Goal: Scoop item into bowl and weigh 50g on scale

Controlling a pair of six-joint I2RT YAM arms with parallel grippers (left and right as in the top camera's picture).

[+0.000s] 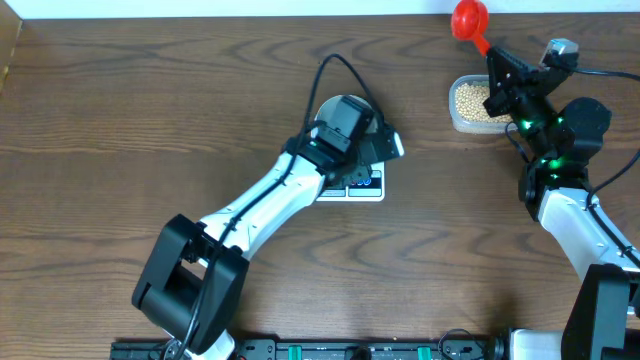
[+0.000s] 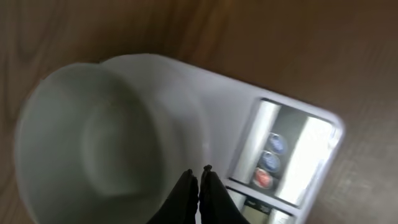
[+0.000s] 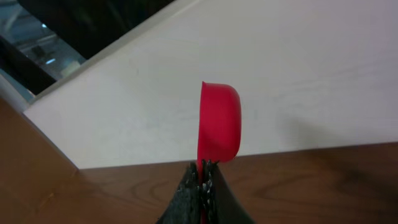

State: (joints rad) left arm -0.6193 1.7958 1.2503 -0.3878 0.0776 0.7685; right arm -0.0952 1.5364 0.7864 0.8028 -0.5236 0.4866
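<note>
Pale bowl [image 2: 93, 155] sits on scale [image 2: 292, 155]. left fingers [image 2: 185, 194] pressed together, tips over bowl's near rim beside display. Left arm stretched diagonally across worktop [image 1: 120, 120]. right fingers [image 3: 186, 193] clamped on red scoop [image 3: 219, 129] handle, scoop raised beyond beans [image 1: 470, 98] in clear container [image 1: 468, 126].

My left arm [image 1: 265, 195] stretches from its base at 7 o'clock toward 1 o'clock, with the wrist mid-frame in the overhead view. My left pincer [image 2: 199, 175] points down, fingers pressed together. My right arm [image 1: 575, 215] rises along the 3 o'clock edge, its wrist leaning toward 11 o'clock. My right pincer [image 3: 202, 169] is clamped on the red scoop [image 3: 219, 121].
</note>
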